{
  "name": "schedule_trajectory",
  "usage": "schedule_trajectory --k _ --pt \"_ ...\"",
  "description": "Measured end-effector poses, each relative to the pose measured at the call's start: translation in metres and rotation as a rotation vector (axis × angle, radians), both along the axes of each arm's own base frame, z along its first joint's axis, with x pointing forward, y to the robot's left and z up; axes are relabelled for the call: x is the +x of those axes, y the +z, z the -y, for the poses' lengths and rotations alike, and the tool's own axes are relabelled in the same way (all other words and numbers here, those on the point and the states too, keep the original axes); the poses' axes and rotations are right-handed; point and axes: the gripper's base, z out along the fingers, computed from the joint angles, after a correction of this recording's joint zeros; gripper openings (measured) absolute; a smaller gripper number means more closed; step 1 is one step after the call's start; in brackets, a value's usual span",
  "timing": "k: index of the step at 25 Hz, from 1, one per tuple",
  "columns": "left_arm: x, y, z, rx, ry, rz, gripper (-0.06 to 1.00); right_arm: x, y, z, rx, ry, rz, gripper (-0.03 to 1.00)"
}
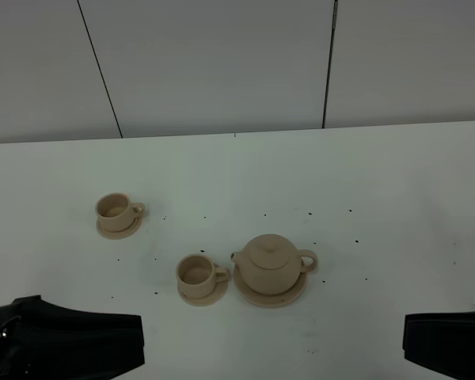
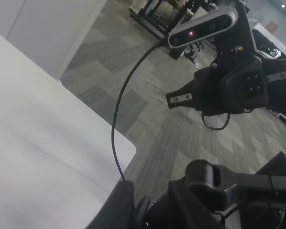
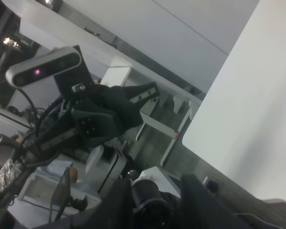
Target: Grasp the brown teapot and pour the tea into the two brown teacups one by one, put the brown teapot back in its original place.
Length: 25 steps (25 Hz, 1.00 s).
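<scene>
1. Brown teapot (image 1: 271,264) upright on wide saucer (image 1: 291,295), lower centre of frame, on counter (image 1: 396,206); near teacup (image 1: 198,274) just left of it, far teacup (image 1: 116,209) at upper left.
2. Left claw (image 3: 150,92) and right claw (image 2: 174,98) well apart from teapot; opening cannot be told; nothing seen held.
3. Judged: grasp not yet begun. Next move: reach for handle (image 1: 307,260) on teapot's right side, grip firmly.

teapot (image 1: 271,264): plain beige-tan | cups (image 1: 113,208) (image 1: 196,273): same beige-tan | table (image 1: 396,198): white, dark specks | wall (image 1: 222,63): pale grey, black seams | arms (image 1: 71,344): black | floor (image 2: 148,62): grey chevron
</scene>
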Motion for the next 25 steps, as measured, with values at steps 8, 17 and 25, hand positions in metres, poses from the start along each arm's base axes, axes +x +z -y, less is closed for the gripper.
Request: schedule_trajectory --k 8,17,25 --pt "0.0000 0.0000 0.0000 0.000 0.000 0.000 0.25 -0.0008 -0.0066 0.0005 -0.088 0.013 0.036 0.24" --pt "0.0000 -0.0001 0.0000 0.014 -0.011 0.052 0.25 -0.0008 -0.0065 0.0005 -0.104 0.019 0.090 0.24" --pt "-0.0046 -0.0086 -0.0021 0.129 -0.040 0.067 0.25 -0.0003 -0.0065 0.0006 -0.111 0.015 0.112 0.24"
